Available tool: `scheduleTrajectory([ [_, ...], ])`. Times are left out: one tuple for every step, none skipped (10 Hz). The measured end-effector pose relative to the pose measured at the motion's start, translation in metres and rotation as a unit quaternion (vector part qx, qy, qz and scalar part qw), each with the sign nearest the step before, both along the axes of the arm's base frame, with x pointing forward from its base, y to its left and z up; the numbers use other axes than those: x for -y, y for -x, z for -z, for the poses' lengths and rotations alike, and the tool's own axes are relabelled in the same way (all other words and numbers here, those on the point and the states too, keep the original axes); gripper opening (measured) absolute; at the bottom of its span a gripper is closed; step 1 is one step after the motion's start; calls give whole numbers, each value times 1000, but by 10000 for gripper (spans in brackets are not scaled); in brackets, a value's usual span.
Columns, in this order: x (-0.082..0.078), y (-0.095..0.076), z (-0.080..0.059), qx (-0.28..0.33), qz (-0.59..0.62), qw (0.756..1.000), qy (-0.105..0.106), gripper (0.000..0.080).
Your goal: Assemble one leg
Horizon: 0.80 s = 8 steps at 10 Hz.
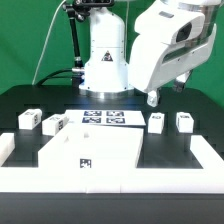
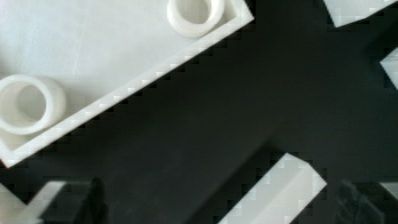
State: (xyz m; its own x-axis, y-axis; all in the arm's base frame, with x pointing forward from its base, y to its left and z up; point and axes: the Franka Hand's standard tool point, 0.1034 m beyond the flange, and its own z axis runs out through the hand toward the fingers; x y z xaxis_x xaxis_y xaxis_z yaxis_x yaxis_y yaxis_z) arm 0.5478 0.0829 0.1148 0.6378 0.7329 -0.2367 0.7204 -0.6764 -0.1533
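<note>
Four small white legs with square tags lie on the black table, two at the exterior view's left [image 1: 28, 121] [image 1: 55, 124] and two at its right [image 1: 156, 122] [image 1: 184, 121]. My gripper [image 1: 152, 98] hangs in front of the right pair, over the gap between the panel and the right side rail and clear of both. In the wrist view its dark fingers [image 2: 61, 200] stand wide apart around the gripper's middle [image 2: 222, 205], and the black table lies below, between them. The gripper is open and holds nothing.
The big white square panel [image 1: 90, 150] lies front centre; its round corner sockets [image 2: 199, 15] show in the wrist view. The marker board [image 1: 103, 117] lies behind it. A white rail [image 1: 110, 183] runs along the front edge and sides. The arm's base [image 1: 105, 60] stands at the back.
</note>
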Motion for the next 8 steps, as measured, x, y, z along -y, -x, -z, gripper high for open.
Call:
scheduleTrajectory([
  [0,0,0,0,0,1000,0,650],
  [0,0,0,0,0,1000,0,650],
  [0,0,0,0,0,1000,0,650],
  [0,0,0,0,0,1000,0,650],
  [0,0,0,0,0,1000,0,650],
  [0,0,0,0,0,1000,0,650],
  [0,0,1,1,0,1000,-1,650],
  [0,-1,4,25,-20,999,-11,650],
])
